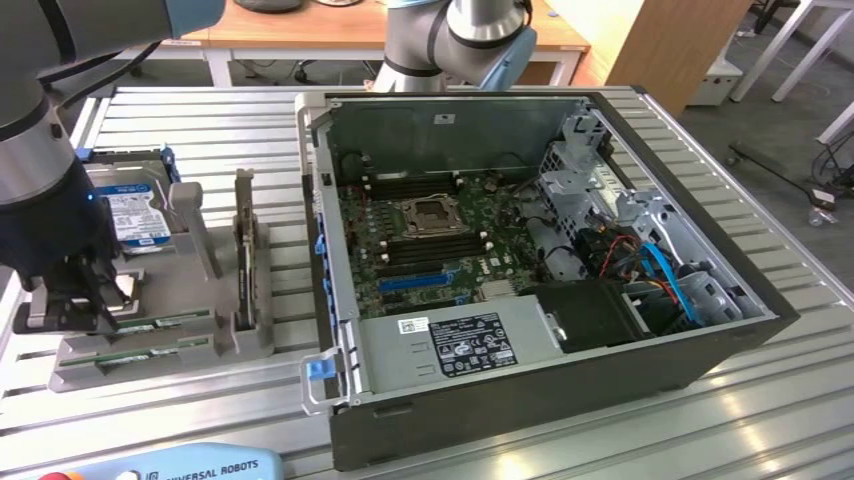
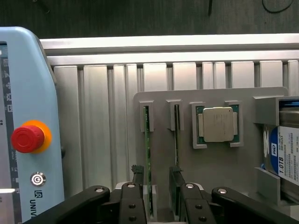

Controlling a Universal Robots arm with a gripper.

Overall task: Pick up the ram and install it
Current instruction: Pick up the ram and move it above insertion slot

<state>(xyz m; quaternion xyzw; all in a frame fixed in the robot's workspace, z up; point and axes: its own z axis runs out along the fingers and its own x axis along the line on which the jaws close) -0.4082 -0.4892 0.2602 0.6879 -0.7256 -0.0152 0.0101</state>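
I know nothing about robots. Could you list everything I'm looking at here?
computer case: one, black, open, mid-table
motherboard: one, green, inside the case
holder tray: one, grey, exterior view's left of the case
ram sticks: two, green, on edge in tray slots
processor chip: one, silver, tray pocket
hard drive: one, blue-white label, on tray
expansion card: one, dark, upright on tray
teach pendant: one, light blue, red button, on table
table: one, silver, slatted
arm: one, grey, above the tray
gripper: one, black, jaws open, at the ram sticks
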